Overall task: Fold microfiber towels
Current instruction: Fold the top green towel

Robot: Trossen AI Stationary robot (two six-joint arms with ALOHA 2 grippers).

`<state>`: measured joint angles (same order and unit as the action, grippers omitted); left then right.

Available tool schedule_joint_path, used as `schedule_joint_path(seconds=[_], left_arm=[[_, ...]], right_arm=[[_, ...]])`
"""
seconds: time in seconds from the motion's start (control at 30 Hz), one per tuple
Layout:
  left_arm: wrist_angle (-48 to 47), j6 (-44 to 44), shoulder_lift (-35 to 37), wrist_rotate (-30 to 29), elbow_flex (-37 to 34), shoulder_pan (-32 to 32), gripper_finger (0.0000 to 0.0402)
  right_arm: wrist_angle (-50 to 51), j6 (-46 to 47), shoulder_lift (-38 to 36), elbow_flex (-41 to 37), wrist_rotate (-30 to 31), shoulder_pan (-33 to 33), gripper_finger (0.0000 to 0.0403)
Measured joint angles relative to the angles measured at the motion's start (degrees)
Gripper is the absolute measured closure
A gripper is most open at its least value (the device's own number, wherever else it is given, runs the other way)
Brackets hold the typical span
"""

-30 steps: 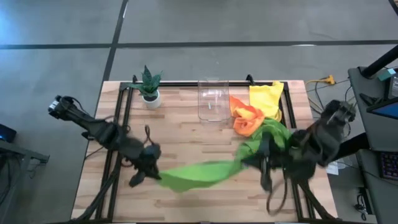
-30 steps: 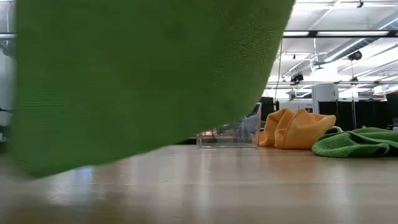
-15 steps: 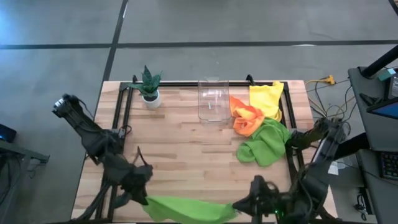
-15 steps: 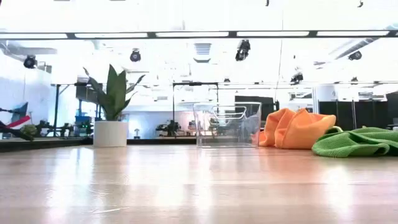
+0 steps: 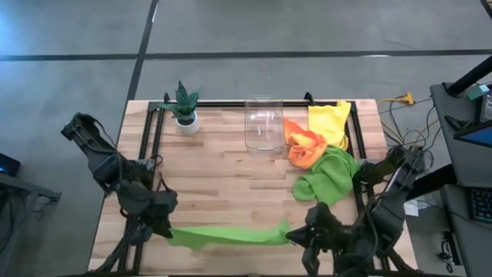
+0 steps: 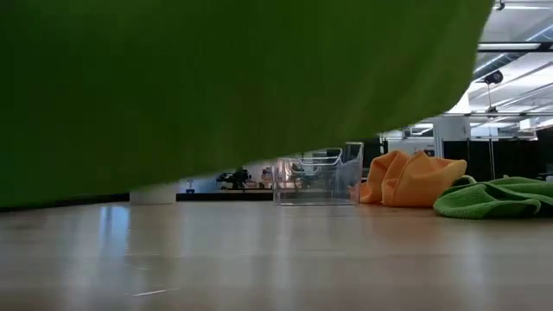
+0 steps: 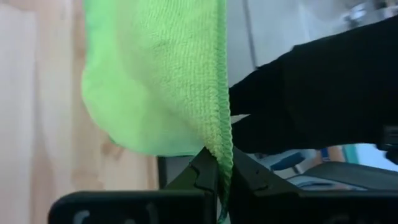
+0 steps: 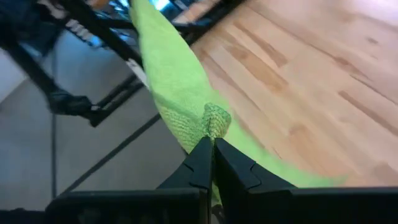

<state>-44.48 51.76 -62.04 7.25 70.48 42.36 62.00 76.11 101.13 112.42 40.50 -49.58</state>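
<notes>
A lime green microfiber towel (image 5: 231,235) is stretched out in a long band near the table's near edge, between my left gripper (image 5: 167,229) and my right gripper (image 5: 296,235), both shut on it. In the low view this towel (image 6: 216,86) hangs close in front and fills the upper picture. A second green towel (image 5: 327,175), an orange one (image 5: 304,146) and a yellow one (image 5: 329,123) lie bunched at the far right of the table. My left gripper pinches the towel's stitched hem (image 7: 219,149) between its two fingers at the towel's left end; the hem runs straight away from the fingertips. The cloth is off the table there. My right gripper pinches a bunched corner (image 8: 214,121) at the towel's right end between its two fingers. From there the cloth stretches toward the other arm, with its lower edge clear of the tabletop in the low view.
A clear plastic bin (image 5: 263,123) stands at the far middle and a small potted plant (image 5: 184,104) at the far left. Bare wooden tabletop (image 5: 231,185) lies between the held towel and the bin. Black frame rails (image 5: 154,154) run along both sides.
Both grippers have carried the green towel from mid-table toward the near edge, staying shut on its two ends. The towel has drawn out from a sagging strip into a long narrow band. It left the low view half a second ago and now hangs in front of it again.
</notes>
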Motion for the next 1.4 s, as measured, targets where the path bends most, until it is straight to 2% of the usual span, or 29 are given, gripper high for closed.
schedule_joint_path(seconds=[0.17,0.33,0.53,0.73,0.9,1.0,1.17,1.3,1.4], left_arm=[[2.6,0.9,-1.6,4.4,0.0,0.2,0.0401],[7.0,0.5,-1.6,7.7,0.0,0.2,0.0401],[-0.4,-5.6,-0.3,7.3,-0.7,-1.3,0.0402],[-2.5,-11.4,0.6,7.2,-9.2,-8.0,0.0401],[-2.6,-16.2,1.9,7.0,-18.4,-16.1,0.0402],[-2.6,-19.4,2.5,6.4,-22.6,-20.8,0.0402],[-2.5,-26.3,2.2,5.3,-27.2,-27.2,0.0402],[-2.4,-29.7,1.4,1.5,-29.5,-30.8,0.0402],[-2.7,-31.6,1.4,-4.2,-30.5,-32.6,0.0402]], right_arm=[[-1.0,6.1,1.6,-0.3,-2.3,-0.3,0.0394],[-2.1,8.5,1.4,-0.3,-3.4,-0.4,0.0394],[6.4,12.1,1.0,-1.4,-3.7,1.3,0.0394],[4.7,11.7,1.0,-10.0,-10.8,5.4,0.0394],[0.2,9.8,0.8,-18.2,-12.5,9.5,0.0394],[-3.0,7.0,0.1,-22.7,-12.7,12.7,0.0394],[-10.9,-0.1,-0.1,-30.4,-17.0,19.2,0.0394],[-15.1,-4.1,-0.2,-34.6,-17.0,23.7,0.0394],[-15.3,-6.3,-0.2,-36.6,-17.0,26.7,0.0394]])
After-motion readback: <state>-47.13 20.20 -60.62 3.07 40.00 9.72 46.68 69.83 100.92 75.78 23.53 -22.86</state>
